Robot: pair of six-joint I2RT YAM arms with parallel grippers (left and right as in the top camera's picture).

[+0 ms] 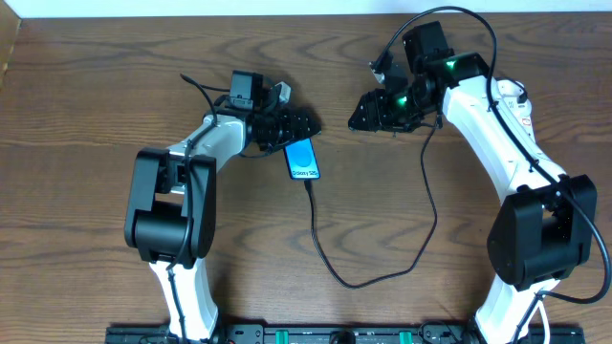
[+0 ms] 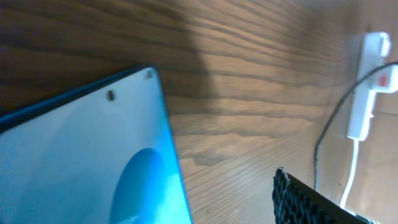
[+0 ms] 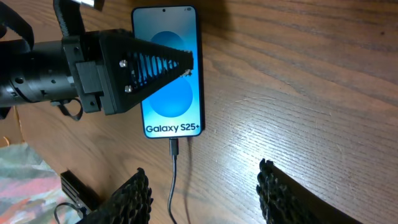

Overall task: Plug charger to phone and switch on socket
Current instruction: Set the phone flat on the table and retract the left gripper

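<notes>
Here we are with the phone point(image 3: 169, 102) lying flat on the table point(image 1: 96, 115), screen up and lit blue, sitting just left of centre in the overhead view. The charger point(image 3: 173, 171) is seated in its bottom edge, so we'd call the plugging half done. From there the cable loops down towards the lower middle of the overhead frame and climbs again on the right. The left gripper point(image 1: 299, 126) hangs low over the phone's upper left part. From the right wrist one ribbed finger crosses the screen. In its own camera a single finger sits far out at the lower right with nothing against it, so we read those jaws as parted and gripping nothing. Our guess is it's there to steady the phone. The right gripper point(image 3: 202, 177) hovers at the upper right of the overhead view, jaws well apart and empty, only bare wood and cable below them. The socket point(image 2: 367, 93) shows at the far right of the left wrist view, white with a red switch mark, well apart from the phone. We can't tell whether that switch is on, and that's the job left.
</notes>
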